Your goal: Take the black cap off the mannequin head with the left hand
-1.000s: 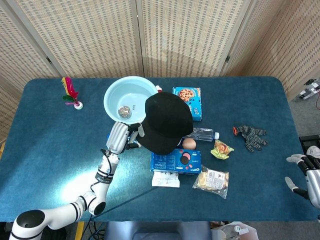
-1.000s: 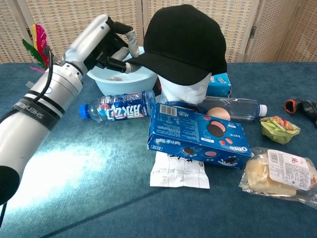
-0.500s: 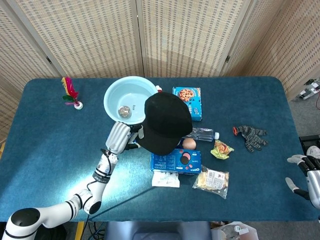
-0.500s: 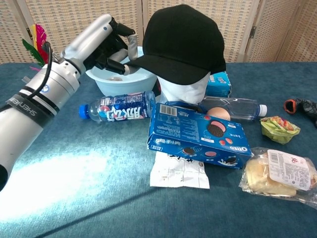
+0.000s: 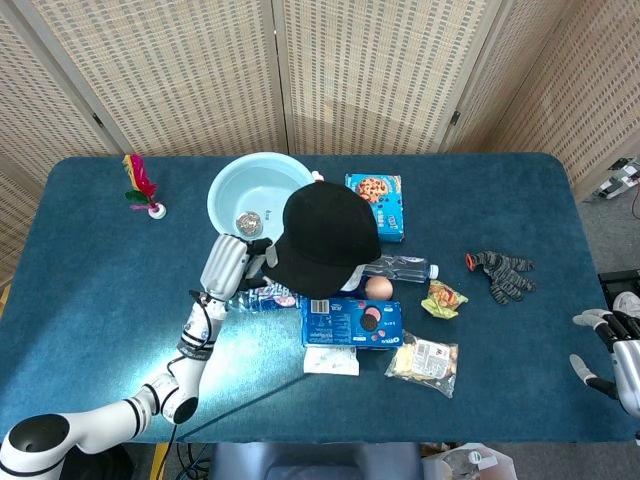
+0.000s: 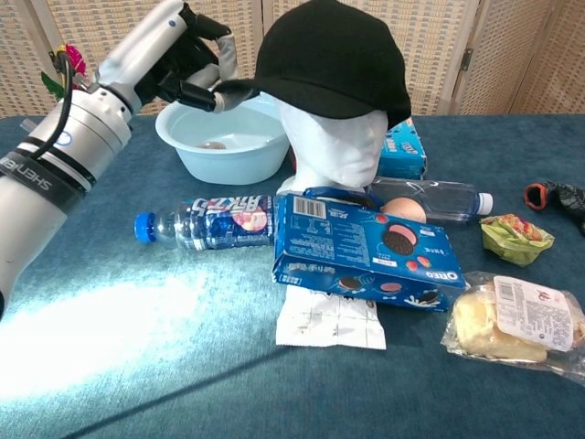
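Observation:
The black cap (image 6: 334, 55) (image 5: 325, 235) sits on the white mannequin head (image 6: 331, 146), lifted enough that the face shows below its brim. My left hand (image 6: 187, 59) (image 5: 232, 262) pinches the brim's left edge, fingers curled over it. At the lower right edge of the head view, my right hand (image 5: 612, 355) hangs off the table with fingers apart, holding nothing.
A light blue bowl (image 6: 196, 146) stands behind my left hand. A water bottle (image 6: 206, 222) lies on its side left of the blue Oreo box (image 6: 366, 251). Another bottle (image 6: 439, 197), snack packets (image 6: 516, 320), a cookie box (image 5: 377, 203), gloves (image 5: 503, 272) and a feather shuttlecock (image 5: 143, 188) lie around.
My left hand has risen with the cap's brim, tipping the cap up and uncovering the mannequin's face. The water bottle rolled slightly toward me and left.

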Robot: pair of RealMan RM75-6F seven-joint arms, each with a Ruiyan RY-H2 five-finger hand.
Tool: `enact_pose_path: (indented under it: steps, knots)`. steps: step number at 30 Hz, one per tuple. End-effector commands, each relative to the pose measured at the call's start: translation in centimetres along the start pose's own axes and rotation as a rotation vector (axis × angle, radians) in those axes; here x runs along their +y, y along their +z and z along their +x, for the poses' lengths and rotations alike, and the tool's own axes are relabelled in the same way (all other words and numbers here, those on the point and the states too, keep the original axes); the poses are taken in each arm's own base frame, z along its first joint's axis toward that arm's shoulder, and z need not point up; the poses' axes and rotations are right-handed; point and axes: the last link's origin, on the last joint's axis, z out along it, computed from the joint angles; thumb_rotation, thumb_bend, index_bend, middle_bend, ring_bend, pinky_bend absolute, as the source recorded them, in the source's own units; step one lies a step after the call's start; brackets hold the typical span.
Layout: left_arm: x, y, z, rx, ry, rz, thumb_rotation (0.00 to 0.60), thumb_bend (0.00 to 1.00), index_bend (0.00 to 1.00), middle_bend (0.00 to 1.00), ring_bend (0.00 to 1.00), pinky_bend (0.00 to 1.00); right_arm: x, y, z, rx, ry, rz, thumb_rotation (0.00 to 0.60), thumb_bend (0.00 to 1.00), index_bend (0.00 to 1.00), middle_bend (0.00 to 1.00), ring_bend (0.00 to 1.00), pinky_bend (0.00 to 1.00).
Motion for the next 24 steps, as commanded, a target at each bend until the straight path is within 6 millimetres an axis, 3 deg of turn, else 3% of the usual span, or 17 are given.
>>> enact_pose_path:
  steps: [1,10,18,24]
  knots:
    - [-0.1,0.0,0.3,0.003,0.000,0.007,0.600,0.29,0.72,0.98,1.00,1.00,0.0,0.0,0.0,-0.001,0.001,-0.001,0.600,0.26,0.37,0.32,0.25,0.30]
    - [0.5,1.0,1.1,0.009,-0.075,0.040,0.600,0.29,0.72,0.98,1.00,1.00,0.0,0.0,0.1,0.005,-0.001,0.002,0.600,0.26,0.37,0.32,0.25,0.31]
    - [3.1,3.6,1.4,0.007,-0.036,-0.013,0.600,0.29,0.72,0.98,1.00,1.00,-0.2,0.1,0.1,0.008,0.001,0.010,0.600,0.26,0.37,0.32,0.25,0.30]
    - [3.6,5.8,1.6,0.021,0.000,-0.002,0.600,0.29,0.72,0.98,1.00,1.00,-0.2,0.1,0.1,0.008,0.002,0.008,0.600,0.26,0.37,0.32,0.25,0.30]
